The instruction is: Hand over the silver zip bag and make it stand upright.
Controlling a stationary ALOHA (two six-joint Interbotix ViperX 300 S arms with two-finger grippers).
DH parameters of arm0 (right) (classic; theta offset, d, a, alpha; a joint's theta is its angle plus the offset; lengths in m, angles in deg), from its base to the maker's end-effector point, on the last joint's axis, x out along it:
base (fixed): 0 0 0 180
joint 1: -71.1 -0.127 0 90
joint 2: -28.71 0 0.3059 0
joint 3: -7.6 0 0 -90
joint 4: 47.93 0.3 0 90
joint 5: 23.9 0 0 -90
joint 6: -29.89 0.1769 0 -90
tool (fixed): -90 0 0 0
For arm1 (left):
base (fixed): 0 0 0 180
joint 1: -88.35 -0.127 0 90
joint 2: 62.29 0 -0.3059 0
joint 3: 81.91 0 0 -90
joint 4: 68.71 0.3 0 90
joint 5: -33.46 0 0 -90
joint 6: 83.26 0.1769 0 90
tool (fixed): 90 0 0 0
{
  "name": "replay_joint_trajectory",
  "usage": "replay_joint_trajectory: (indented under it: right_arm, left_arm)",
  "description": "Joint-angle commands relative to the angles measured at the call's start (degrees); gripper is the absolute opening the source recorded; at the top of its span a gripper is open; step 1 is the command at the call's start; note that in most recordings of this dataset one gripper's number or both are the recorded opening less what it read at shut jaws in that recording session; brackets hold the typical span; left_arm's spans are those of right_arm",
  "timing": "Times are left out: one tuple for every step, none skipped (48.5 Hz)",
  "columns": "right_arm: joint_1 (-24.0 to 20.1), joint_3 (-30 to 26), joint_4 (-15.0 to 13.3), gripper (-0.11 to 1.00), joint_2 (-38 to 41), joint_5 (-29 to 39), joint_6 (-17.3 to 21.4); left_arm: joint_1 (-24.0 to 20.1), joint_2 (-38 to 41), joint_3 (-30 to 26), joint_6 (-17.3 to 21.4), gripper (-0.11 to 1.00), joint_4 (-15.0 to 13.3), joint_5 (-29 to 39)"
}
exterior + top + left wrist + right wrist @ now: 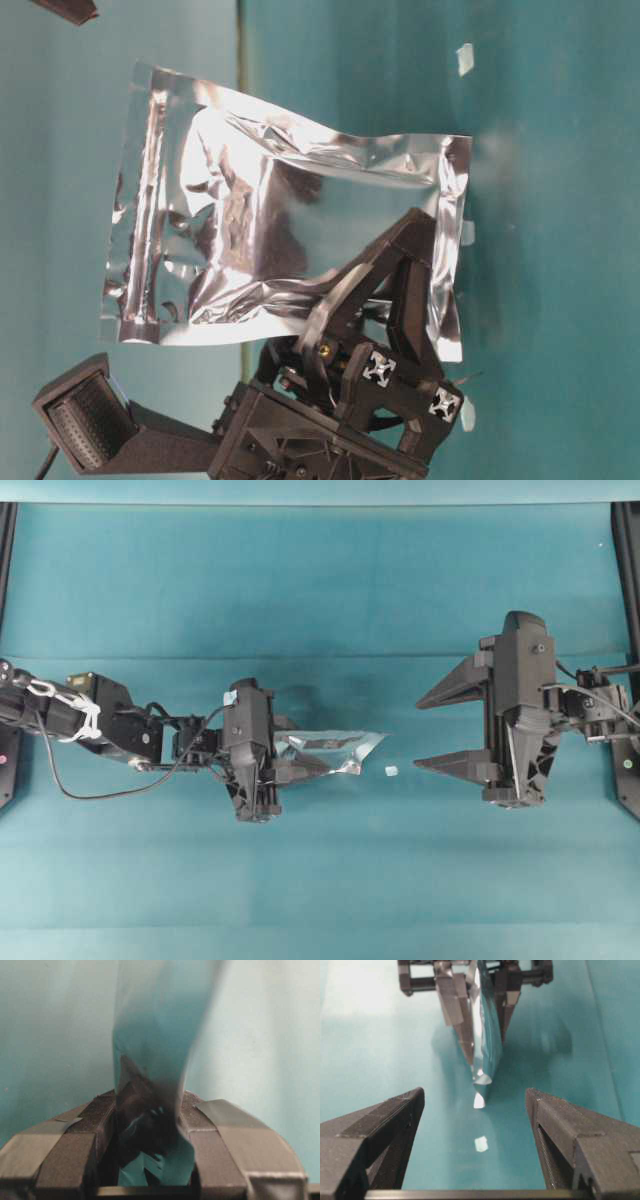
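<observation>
I have the silver zip bag (330, 752) pinched in the left gripper (283, 770), its fingers closed on one end of the pouch and the rest held out toward the middle of the table (300, 600), upright with its bottom edge down at the teal surface. In the right wrist view the bag presents edge-on, a thin bright sliver between the left fingers, pointing straight at me. The right gripper (432, 732) sits across the gap with its fingers spread wide and nothing between them — lined up on the bag but well apart from it. So I read this as the moment after the handover itself: transfer made, the bag being stood upright. Next I would settle the bag upright on the table with the left gripper, then let go, while the right stays away. The foil is crinkled and floppy, so I would aim for a steady stand on the bottom edge before letting go. A tiny white scrap (390, 771) lies on the table under the gap — not my concern.
</observation>
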Motion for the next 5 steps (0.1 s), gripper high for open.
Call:
replay_joint_trajectory:
  right_arm:
    - [-0.3,-0.4,0.2,0.91,-0.2,-0.4,0.6]
    - [-0.3,-0.4,0.1,0.91,-0.3,-0.4,0.6]
    - [-0.3,-0.4,0.2,0.91,-0.3,-0.4,0.6]
    - [-0.3,-0.4,0.2,0.91,-0.3,-0.4,0.6]
    - [-0.1,-0.4,0.1,0.91,-0.2,-0.4,0.6]
  left_arm:
    - [0.3,-0.3,-0.3,-0.1,0.3,0.1,0.0]
    - [0.2,-0.3,-0.3,-0.1,0.3,0.1,0.0]
    - [0.2,-0.3,-0.3,-0.1,0.3,0.1,0.0]
    - [0.2,-0.3,-0.4,-0.1,0.3,0.1,0.0]
    - [0.3,-0.3,-0.4,-0.1,0.3,0.2,0.0]
